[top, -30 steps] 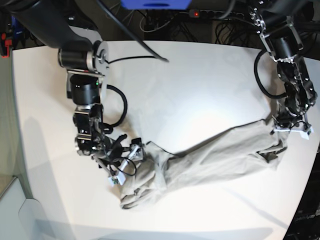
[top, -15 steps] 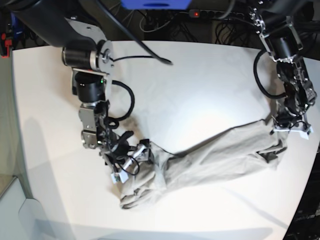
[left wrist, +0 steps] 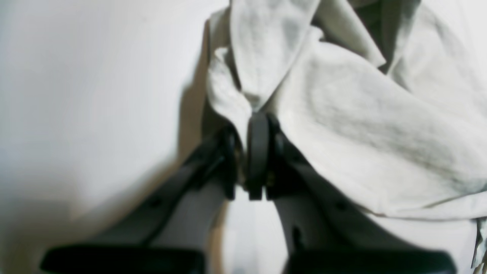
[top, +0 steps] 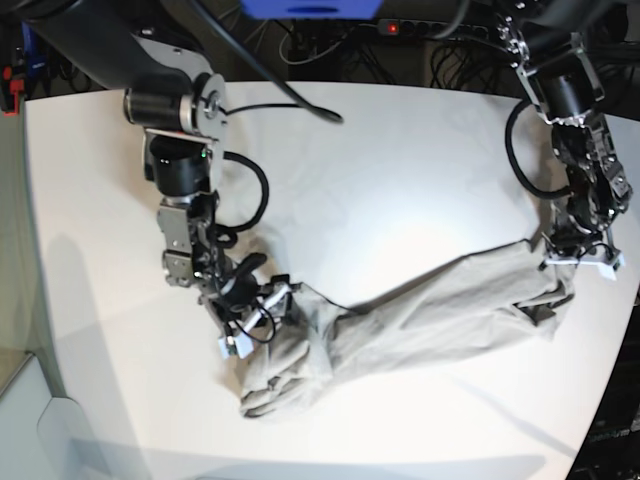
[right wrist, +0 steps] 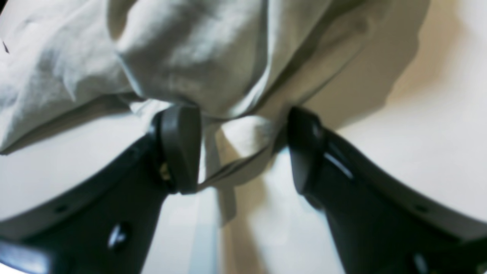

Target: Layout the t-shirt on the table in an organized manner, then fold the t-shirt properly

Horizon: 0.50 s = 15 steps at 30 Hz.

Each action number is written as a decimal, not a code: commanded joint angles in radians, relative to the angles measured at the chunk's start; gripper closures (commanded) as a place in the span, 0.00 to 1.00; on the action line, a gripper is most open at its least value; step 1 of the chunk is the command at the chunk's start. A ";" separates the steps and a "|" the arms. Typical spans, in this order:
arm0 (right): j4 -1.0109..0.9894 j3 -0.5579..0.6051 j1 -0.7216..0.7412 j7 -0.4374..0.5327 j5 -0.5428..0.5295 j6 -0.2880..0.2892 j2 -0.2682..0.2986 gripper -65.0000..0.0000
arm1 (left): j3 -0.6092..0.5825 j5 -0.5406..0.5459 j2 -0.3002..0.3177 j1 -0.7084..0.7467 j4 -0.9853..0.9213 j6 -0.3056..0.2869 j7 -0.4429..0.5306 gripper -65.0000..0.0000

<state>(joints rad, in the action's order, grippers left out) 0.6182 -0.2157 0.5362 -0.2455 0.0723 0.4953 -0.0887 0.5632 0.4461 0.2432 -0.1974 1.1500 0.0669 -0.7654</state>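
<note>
In the base view, nearest the camera, the t-shirt [top: 420, 315] lies bunched into a long rumpled band on the table [top: 380, 170], running from a crumpled end at about 7 o'clock up to a wider end at 3 o'clock.

At the 7 o'clock end the right gripper [top: 258, 318] sits low over the heap. Its wrist view shows the jaws parted, with a fold of the t-shirt [right wrist: 213, 68] hanging between the two fingers [right wrist: 180, 146]; the cloth touches the left-hand pad, but the picture is soft and the jaws do not appear clamped on it.

At the 3 o'clock end the left gripper [top: 582, 258] meets the cloth at the table's edge. Its wrist view shows the fingers [left wrist: 258, 152] pressed narrowly together, pinching a fold of the t-shirt [left wrist: 361, 125], which spreads up and to the right over the white table [left wrist: 87, 95].

Toward 12 o'clock, the far table surface carries only the arms' black cables [top: 290, 95].
</note>
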 commanded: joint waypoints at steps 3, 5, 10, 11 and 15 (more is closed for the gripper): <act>-0.007 0.002 -0.021 -0.079 0.031 -0.010 0.000 0.50 | 0.004 0.004 0.014 -0.026 0.014 -0.008 0.014 1.00; -0.007 0.003 -0.031 -0.079 0.031 -0.010 0.002 0.50 | 0.004 0.004 0.014 -0.027 0.011 -0.008 0.016 1.00; -0.007 0.052 -0.034 -0.079 0.031 -0.008 0.010 0.50 | 0.004 0.004 0.012 -0.027 0.009 -0.008 0.016 1.00; -0.007 0.080 -0.034 -0.079 0.031 -0.008 0.020 0.51 | 0.004 0.004 0.012 -0.027 0.009 -0.008 0.016 1.00; -0.007 0.189 -0.035 -0.079 0.033 -0.008 0.027 0.51 | 0.004 0.004 0.012 -0.027 0.009 -0.008 0.017 1.00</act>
<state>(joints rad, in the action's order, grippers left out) 0.6270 -0.0330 0.5144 -0.2134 0.0658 0.4950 -0.0551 0.5632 0.4461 0.2405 -0.2001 1.1454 0.0669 -0.7650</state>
